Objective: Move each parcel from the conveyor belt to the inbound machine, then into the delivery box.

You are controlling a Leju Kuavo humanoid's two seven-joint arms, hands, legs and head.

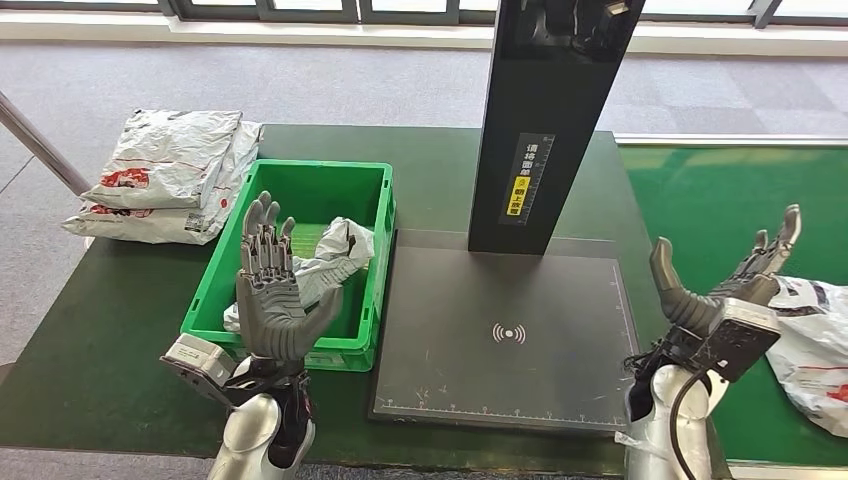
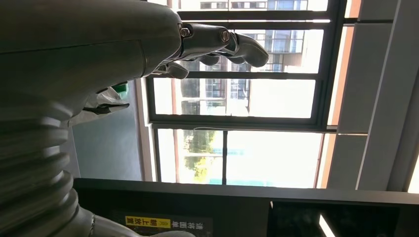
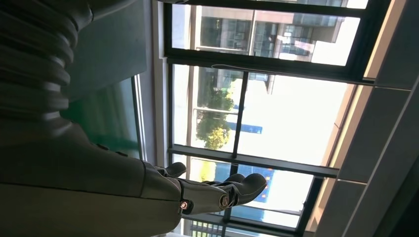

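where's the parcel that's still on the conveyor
In the head view, the parcel lies on the green conveyor belt at the far right, just beyond the raised, empty right hand.

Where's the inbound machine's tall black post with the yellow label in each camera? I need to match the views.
Head view: the tall black post rises at top centre behind the dark scan plate, yellow label low on its front.
Left wrist view: the dark band, label inverted.
Right wrist view: not in it.
Shared landmark: the dark-framed window.
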